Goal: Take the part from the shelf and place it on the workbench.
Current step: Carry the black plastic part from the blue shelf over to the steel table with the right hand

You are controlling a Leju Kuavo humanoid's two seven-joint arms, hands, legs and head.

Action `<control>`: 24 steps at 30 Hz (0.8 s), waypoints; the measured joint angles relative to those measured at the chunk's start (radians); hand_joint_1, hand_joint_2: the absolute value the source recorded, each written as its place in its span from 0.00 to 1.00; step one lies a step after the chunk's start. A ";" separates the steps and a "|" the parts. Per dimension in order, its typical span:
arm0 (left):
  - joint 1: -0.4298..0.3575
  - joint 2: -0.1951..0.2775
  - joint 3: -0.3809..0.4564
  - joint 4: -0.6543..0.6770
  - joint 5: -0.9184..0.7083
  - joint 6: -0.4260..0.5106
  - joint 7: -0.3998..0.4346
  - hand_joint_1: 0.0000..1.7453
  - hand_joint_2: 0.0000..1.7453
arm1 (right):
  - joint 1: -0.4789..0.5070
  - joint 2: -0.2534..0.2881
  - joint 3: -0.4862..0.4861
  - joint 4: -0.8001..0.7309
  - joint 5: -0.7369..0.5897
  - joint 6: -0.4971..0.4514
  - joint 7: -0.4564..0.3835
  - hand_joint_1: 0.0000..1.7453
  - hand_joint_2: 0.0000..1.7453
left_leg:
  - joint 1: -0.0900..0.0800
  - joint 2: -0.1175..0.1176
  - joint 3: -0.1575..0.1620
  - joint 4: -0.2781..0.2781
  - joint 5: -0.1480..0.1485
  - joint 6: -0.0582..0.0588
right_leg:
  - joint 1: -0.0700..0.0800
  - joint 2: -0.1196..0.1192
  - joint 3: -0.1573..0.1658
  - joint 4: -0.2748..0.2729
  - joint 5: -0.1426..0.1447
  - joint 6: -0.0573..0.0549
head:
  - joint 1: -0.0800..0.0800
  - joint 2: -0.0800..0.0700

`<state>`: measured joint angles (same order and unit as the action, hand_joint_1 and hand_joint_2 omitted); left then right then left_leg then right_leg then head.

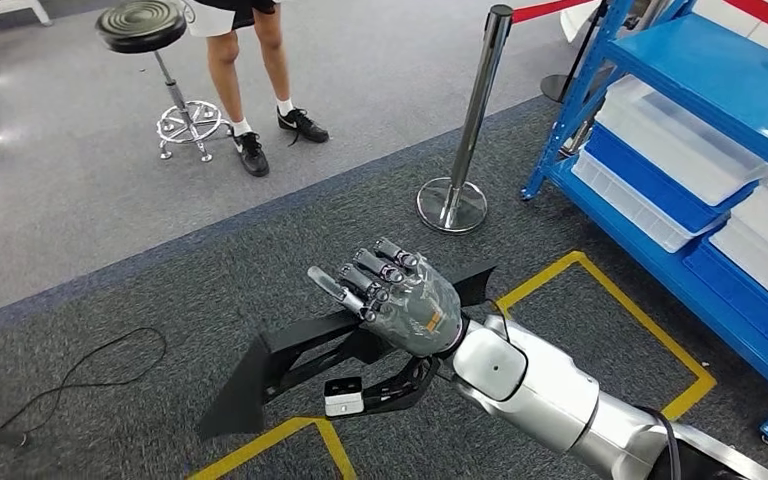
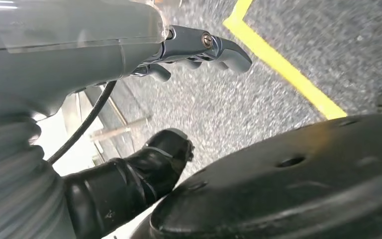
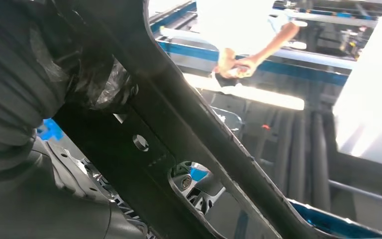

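Gripping the black part [image 1: 290,365], the right hand [image 1: 400,295] curls fingers around it.

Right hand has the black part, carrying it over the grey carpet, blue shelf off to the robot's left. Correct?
One thing is off: the blue shelf stands to the robot's right, not its left, as the head view shows. The rest holds: the right hand grips the black part and carries it over the grey carpet.
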<state>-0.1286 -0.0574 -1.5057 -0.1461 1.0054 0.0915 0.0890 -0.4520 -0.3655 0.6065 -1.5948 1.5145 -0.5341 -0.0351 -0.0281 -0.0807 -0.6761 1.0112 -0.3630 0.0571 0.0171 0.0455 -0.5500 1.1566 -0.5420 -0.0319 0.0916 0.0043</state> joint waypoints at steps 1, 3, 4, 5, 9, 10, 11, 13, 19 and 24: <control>-0.004 -0.003 0.000 0.000 -0.001 -0.005 0.010 0.00 1.00 | -0.004 0.000 0.000 0.000 0.000 0.000 0.000 1.00 1.00 | -0.001 -0.012 -0.010 0.002 0.012 -0.002 | 0.003 0.020 0.044 -0.066 -0.004 -0.008 | 0.000 0.000; -0.015 -0.006 0.000 -0.001 -0.002 -0.023 0.045 0.00 1.00 | -0.018 0.003 0.001 0.002 0.000 0.000 0.002 1.00 1.00 | 0.000 -0.035 -0.021 -0.004 0.039 -0.012 | 0.007 0.032 0.081 -0.139 -0.016 -0.018 | 0.000 0.000; -0.020 -0.006 -0.001 -0.001 -0.003 -0.032 0.063 0.00 1.00 | -0.028 0.008 0.002 0.004 0.000 0.000 0.002 1.00 1.00 | -0.001 -0.048 -0.024 -0.012 0.053 -0.018 | 0.005 0.020 0.078 -0.146 -0.008 -0.018 | 0.000 0.000; -0.025 -0.006 -0.001 -0.001 -0.003 -0.037 0.076 0.00 1.00 | -0.038 0.013 0.003 0.007 0.000 0.000 0.002 1.00 1.00 | -0.001 -0.050 -0.028 -0.015 0.056 -0.022 | 0.003 0.004 0.073 -0.154 0.005 -0.021 | 0.000 0.000; -0.038 -0.002 -0.005 -0.001 -0.009 -0.044 0.096 0.00 1.00 | -0.061 0.027 0.007 0.015 0.000 0.000 0.003 1.00 1.00 | 0.014 0.043 -0.088 0.140 -0.100 -0.052 | -0.011 -0.057 0.037 -0.174 0.058 -0.030 | -0.001 0.000; -0.039 -0.001 -0.005 -0.001 -0.010 -0.044 0.096 0.00 1.00 | -0.062 0.027 0.008 0.017 0.000 0.000 0.004 1.00 1.00 | 0.022 0.057 -0.103 0.205 -0.132 -0.063 | -0.013 -0.073 0.024 -0.173 0.067 -0.025 | -0.001 0.000; -0.040 0.001 -0.006 -0.001 -0.010 -0.044 0.094 0.00 1.00 | -0.063 0.028 0.009 0.018 0.000 0.000 0.005 1.00 1.00 | 0.030 0.063 -0.109 0.256 -0.137 -0.073 | -0.016 -0.089 0.010 -0.172 0.075 -0.020 | -0.001 0.000; -0.037 0.005 -0.006 -0.001 -0.012 -0.045 0.082 0.00 1.00 | -0.063 0.028 0.013 0.020 -0.001 0.000 0.008 1.00 1.00 | 0.044 0.072 -0.077 0.276 -0.093 -0.093 | -0.022 -0.120 -0.020 -0.166 0.088 -0.008 | -0.001 0.000; -0.039 0.014 -0.007 0.001 -0.016 -0.045 0.042 0.00 1.00 | -0.083 0.046 0.027 0.027 0.018 0.000 0.038 1.00 1.00 | 0.041 0.134 0.139 -0.006 -0.122 -0.080 | -0.033 -0.198 -0.074 -0.125 0.113 0.037 | 0.003 0.000; -0.042 0.015 -0.008 0.001 -0.020 -0.038 0.018 0.00 1.00 | -0.069 0.032 0.041 0.032 0.017 0.000 0.082 1.00 1.00 | 0.034 0.078 0.120 -0.016 -0.095 -0.025 | -0.046 -0.082 -0.143 0.036 0.010 0.054 | 0.003 0.000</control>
<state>-0.1709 -0.0426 -1.5133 -0.1450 0.9857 0.0532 0.1073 -0.5206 -0.3333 0.6470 -1.5629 1.5316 -0.5341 0.0470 0.0062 -0.0022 -0.5565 0.9950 -0.4582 0.0325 -0.0293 -0.0363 -0.6926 1.1931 -0.5315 0.0216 0.0950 0.0043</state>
